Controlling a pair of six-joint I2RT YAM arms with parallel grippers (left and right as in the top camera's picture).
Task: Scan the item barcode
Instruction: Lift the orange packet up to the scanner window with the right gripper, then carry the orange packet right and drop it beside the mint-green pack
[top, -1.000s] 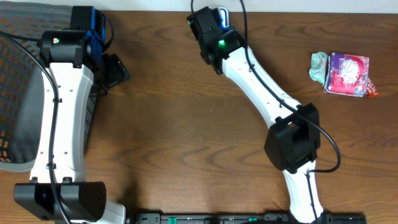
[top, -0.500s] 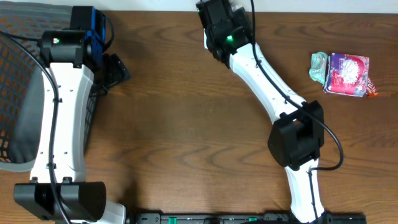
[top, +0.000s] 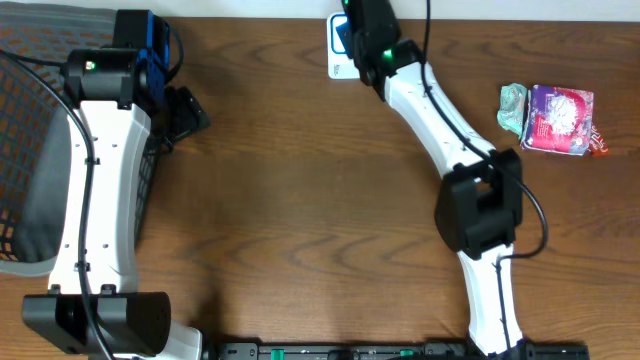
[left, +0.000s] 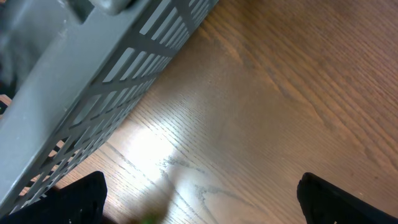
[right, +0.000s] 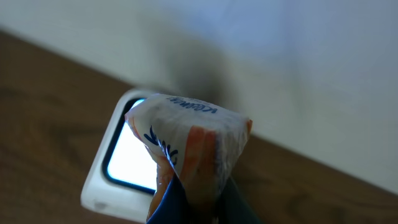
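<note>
Right arm swings over to the scanner
The right arm (top: 430, 100) now reaches further towards the far edge of the worktop (top: 300, 200) and a little to the right, its jaws bringing the packet (right: 194, 146) above the white scanner (top: 338, 52), whose left side is newly uncovered

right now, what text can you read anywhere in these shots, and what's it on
Held packet: blue lettering along its top edge, too blurred to read.
Purple packet: printed, but too small to read.
Scanner: lit screen, small dark print below it, too small to read.
Basket: none.
Nothing in any view can be quoted with confidence.
</note>
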